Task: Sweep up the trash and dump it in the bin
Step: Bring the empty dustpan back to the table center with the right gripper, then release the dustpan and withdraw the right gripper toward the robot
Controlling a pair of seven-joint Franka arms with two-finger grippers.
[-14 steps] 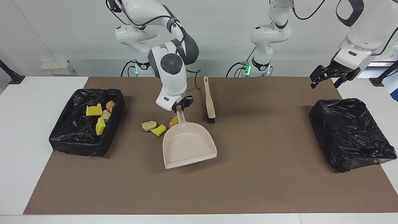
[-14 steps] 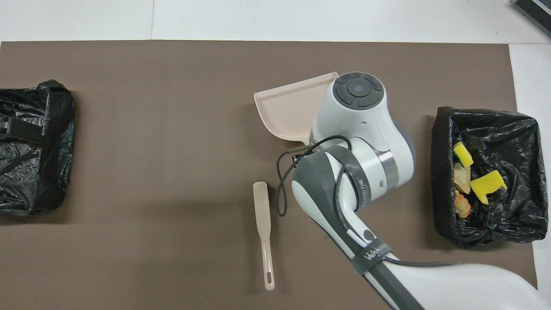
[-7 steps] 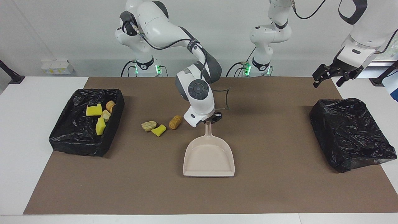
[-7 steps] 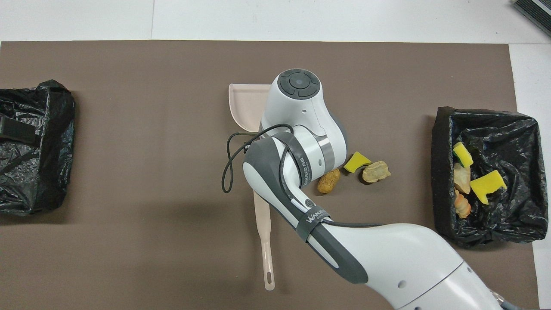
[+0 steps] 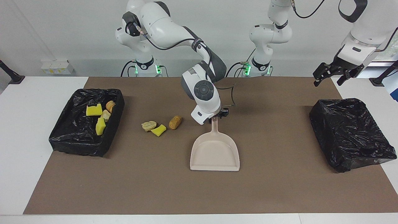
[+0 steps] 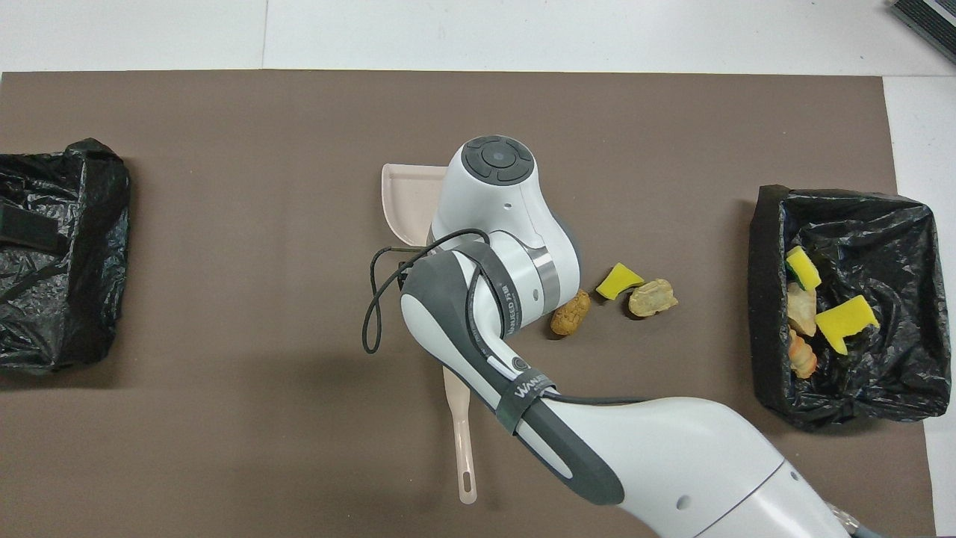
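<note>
Four scraps point(image 5: 99, 116) lie in the bin point(image 5: 77, 143) at my right arm's end. Three scraps point(image 5: 160, 126) lie on the tabletop point(image 5: 279, 186) between bin and dustpan point(image 5: 215, 152). My right tool point(image 5: 217, 115) sits at the dustpan's handle; grip: cannot tell. My left tool point(image 5: 332, 75) hangs open, empty, over the mat's corner near the other bin point(image 5: 351, 133).

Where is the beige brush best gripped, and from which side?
Grip the brush on its slim handle, probably from straight above, closing across its narrow width: it lies flat on the mat, handle end toward the robots, other end hidden.
</note>
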